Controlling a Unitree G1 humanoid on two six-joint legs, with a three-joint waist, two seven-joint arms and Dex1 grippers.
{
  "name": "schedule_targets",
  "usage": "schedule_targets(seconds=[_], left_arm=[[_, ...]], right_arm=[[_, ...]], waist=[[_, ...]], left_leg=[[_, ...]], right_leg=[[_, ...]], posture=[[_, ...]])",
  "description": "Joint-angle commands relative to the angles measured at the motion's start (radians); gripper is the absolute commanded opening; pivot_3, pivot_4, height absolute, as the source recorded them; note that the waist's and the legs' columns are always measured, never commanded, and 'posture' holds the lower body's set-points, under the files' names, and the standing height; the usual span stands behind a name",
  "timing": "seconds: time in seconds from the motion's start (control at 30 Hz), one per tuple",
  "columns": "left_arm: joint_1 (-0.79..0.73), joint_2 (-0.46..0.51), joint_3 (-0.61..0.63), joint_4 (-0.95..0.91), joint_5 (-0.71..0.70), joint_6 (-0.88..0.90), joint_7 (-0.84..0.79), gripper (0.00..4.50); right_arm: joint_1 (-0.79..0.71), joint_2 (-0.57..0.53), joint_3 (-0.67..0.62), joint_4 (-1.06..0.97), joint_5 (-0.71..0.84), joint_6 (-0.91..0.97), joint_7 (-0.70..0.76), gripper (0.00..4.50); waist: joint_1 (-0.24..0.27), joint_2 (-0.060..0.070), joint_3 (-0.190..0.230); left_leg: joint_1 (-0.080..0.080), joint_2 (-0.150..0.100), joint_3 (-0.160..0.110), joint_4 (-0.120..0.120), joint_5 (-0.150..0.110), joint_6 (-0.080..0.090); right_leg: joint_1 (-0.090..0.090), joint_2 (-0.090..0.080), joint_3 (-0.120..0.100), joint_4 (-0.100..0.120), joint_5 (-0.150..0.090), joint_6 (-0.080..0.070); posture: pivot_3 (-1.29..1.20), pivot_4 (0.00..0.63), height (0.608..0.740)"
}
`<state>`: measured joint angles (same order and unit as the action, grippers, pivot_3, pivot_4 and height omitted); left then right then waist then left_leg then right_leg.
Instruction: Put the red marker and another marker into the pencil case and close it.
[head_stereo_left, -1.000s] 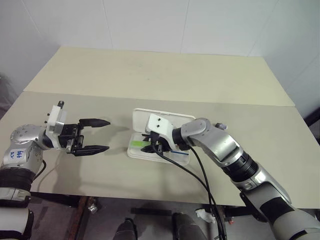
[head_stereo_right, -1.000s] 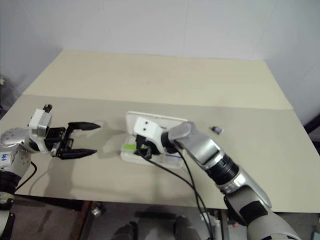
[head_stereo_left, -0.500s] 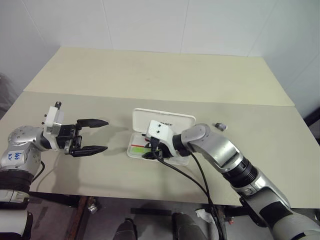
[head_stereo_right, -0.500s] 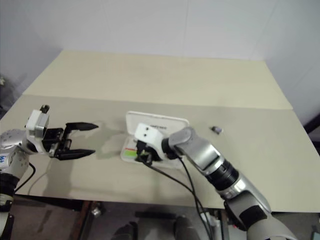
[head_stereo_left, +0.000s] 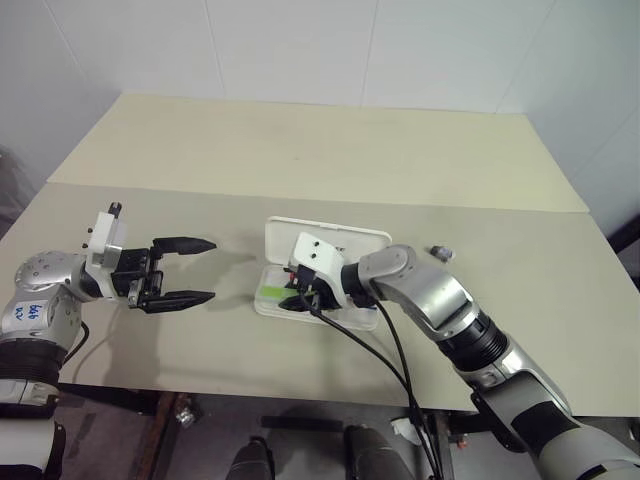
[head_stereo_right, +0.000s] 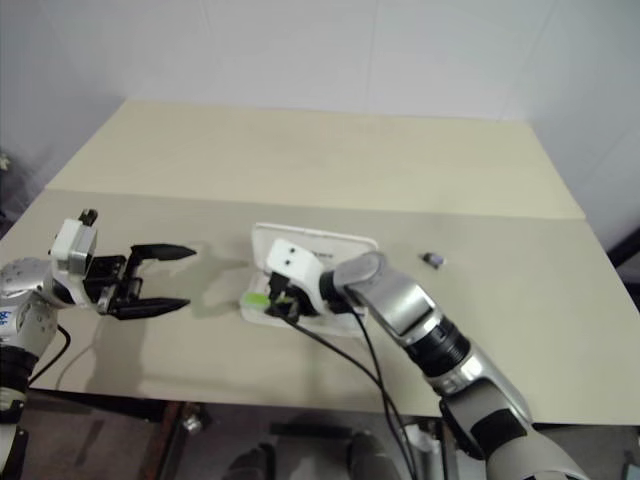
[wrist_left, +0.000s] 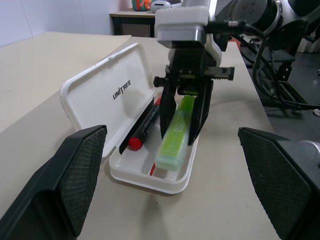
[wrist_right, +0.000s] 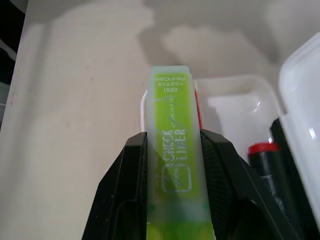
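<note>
Left wrist view: right gripper (wrist_left: 182, 117) is clamped on the green marker (wrist_left: 176, 132), one finger on each side of the barrel — the marker sits over the tray of the open pencil case (wrist_left: 120, 92), its free end pointing at the case's near end, tilted down. Can't tell if that end touches the tray. Red marker (wrist_left: 145, 126) already lies in the case, along the hinge side, just beside the green one. Left gripper (head_stereo_left: 178, 271) is spread wide with nothing in it — well apart from the case, on its left.
</note>
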<state>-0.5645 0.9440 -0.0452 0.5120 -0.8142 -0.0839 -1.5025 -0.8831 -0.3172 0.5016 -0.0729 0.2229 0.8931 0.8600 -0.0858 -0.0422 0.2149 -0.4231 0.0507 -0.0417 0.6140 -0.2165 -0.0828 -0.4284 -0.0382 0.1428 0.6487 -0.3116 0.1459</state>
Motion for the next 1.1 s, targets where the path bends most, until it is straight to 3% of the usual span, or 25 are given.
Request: schedule_targets(seconds=[0.03,0.23,0.57,1.1], left_arm=[[-0.007,0.011,0.036,-0.02,0.001,-0.002,-0.112,4.5],[-0.008,0.005,0.041,-0.015,0.006,-0.003,-0.112,4.5],[-0.017,-0.003,0.042,-0.004,0.014,-0.008,-0.112,4.5],[-0.039,-0.041,0.039,0.015,0.032,-0.015,-0.112,4.5]], right_arm=[[-0.01,0.006,-0.02,-0.01,-0.001,-0.021,0.002,1.12],[-0.006,0.004,-0.019,-0.014,0.0,-0.016,0.002,1.12],[0.011,-0.019,-0.019,-0.052,0.008,-0.004,0.014,4.43],[0.073,-0.166,-0.073,-0.222,0.1,0.032,0.088,4.43]], waist=[[0.0,0.0,0.0],[0.0,0.0,0.0],[0.0,0.0,0.0],[0.001,0.0,0.0]], left_leg=[[0.0,0.0,0.0,0.0,0.0,0.0],[0.0,0.0,0.0,0.0,0.0,0.0],[0.0,0.0,0.0,0.0,0.0,0.0],[0.0,0.0,0.0,0.0,0.0,0.0]], right_leg=[[0.0,0.0,0.0,0.0,0.0,0.0],[0.0,0.0,0.0,0.0,0.0,0.0],[0.0,0.0,0.0,0.0,0.0,0.0],[0.0,0.0,0.0,0.0,0.0,0.0]], posture=[[0.0,0.15,0.74],[0.0,0.15,0.74],[0.0,0.15,0.74],[0.0,0.15,0.74]])
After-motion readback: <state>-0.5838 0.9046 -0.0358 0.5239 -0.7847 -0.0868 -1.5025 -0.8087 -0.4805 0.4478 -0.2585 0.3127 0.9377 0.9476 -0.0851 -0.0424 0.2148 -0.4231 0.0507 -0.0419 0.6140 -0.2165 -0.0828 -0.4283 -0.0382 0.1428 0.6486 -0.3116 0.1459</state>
